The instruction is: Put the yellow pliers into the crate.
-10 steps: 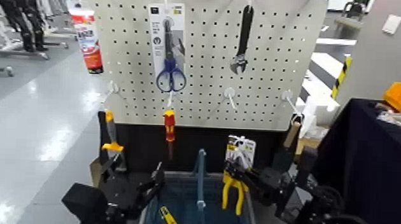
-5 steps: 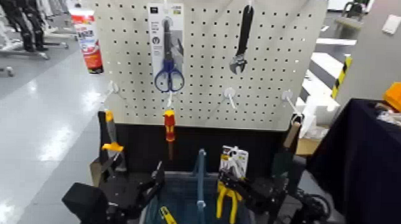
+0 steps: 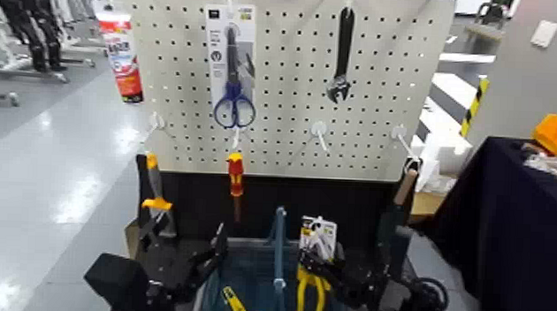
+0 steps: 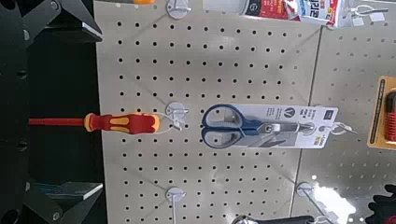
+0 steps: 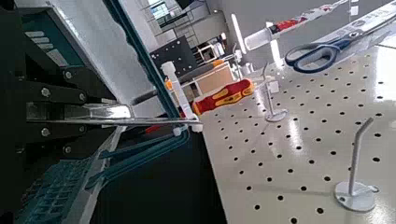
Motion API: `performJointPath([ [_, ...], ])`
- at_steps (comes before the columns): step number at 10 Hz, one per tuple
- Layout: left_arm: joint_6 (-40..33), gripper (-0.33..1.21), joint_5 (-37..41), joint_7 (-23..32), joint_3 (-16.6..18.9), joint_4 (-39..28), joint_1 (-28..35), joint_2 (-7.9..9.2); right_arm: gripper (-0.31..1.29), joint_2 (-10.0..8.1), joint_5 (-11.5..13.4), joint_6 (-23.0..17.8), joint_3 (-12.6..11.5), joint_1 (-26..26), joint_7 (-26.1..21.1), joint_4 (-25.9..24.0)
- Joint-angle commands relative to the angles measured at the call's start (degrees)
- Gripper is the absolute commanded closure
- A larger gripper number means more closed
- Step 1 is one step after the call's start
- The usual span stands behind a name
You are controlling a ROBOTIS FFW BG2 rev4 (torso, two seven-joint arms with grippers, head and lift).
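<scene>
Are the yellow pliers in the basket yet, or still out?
Not in yet: the right gripper holds the yellow pliers over the basket.

Pegboard [image 3: 284, 87] with scissors [image 3: 234, 98], wrench [image 3: 343, 53], screwdriver [image 3: 235, 169]

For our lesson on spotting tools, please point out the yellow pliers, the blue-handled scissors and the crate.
yellow pliers [image 3: 302, 292]: head view, on a handle
blue-handled scissors [image 3: 221, 114]: head view, on a handle loop
crate [image 3: 279, 255]: head view, on the handle bar
</scene>
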Motion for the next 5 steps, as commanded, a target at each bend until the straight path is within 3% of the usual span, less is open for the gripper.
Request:
performJointPath([
  [1,-0.13,0.17,0.00,0.00,0.06,0.00,0.04,0.08,0.40,-0.01,0.27,1.58,-0.52,-0.09,-0.87,0.88],
  [2,-0.22,0.17,0.00,0.00,0.15,0.00,0.04,0.08,0.04,-0.10,0.27,2.02,-0.69,-0.09,-0.87,0.79],
  [5,-0.22,0.17,0.00,0.00,0.24,-0.09,0.22,0.08,-0.01,-0.01,0.18,1.49,-1.04,0.18,-1.04,-0.35],
])
